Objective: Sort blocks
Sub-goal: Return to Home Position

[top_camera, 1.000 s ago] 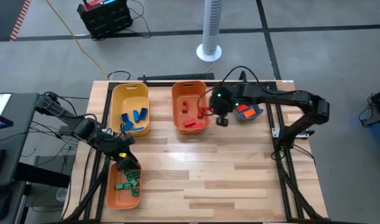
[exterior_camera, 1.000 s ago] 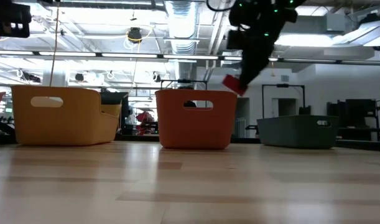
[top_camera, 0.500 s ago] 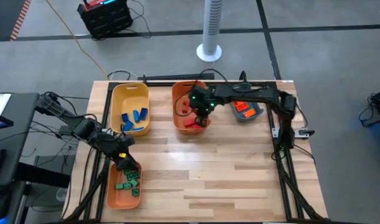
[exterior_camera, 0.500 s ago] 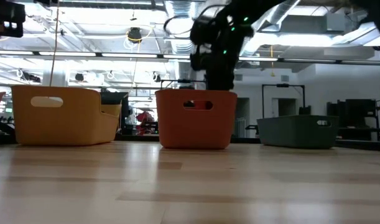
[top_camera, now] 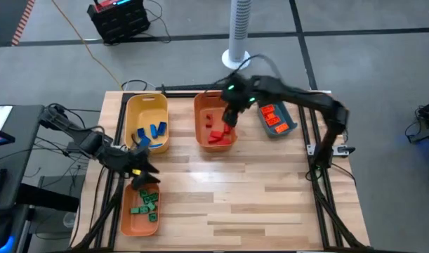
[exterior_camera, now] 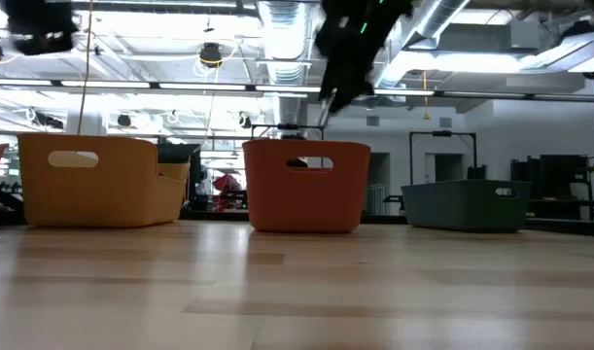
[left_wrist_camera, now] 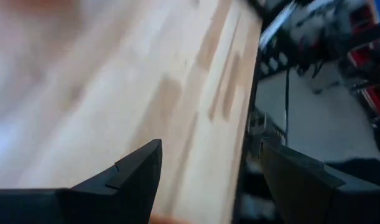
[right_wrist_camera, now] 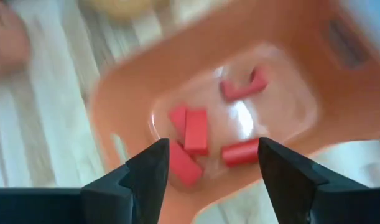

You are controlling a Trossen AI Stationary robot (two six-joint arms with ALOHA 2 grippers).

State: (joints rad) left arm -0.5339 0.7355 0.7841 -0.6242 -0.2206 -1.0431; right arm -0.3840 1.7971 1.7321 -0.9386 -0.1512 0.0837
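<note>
Reaching in from the right edge of the table (top_camera: 256,197) with the right arm, bent sharply at the elbow and stretched leftward along the back. Holding the right gripper (top_camera: 229,119) raised over the back orange bin (top_camera: 200,118), tilted downward, with its fingers (right_wrist_camera: 146,174) spread apart and nothing pinched between them. Looking past those fingers straight onto the red blocks (right_wrist_camera: 196,129), scattered loose on that bin's floor. Showing from table height as a dark shape well above the bin's rim, apart from it. Reaching raised over the table's left side with the left arm, folded at the elbow, and poising the left gripper (top_camera: 144,174) above the back end of the front orange bin (top_camera: 126,219), likewise spread wide and empty, with bare wood in front of it. Sorted by colour elsewhere: blue blocks (top_camera: 152,131) in the yellow bin (top_camera: 145,104), green blocks (top_camera: 144,205) in the front orange bin, orange blocks (top_camera: 272,117) in the grey-green bin (top_camera: 290,129) just beside the right forearm.
</note>
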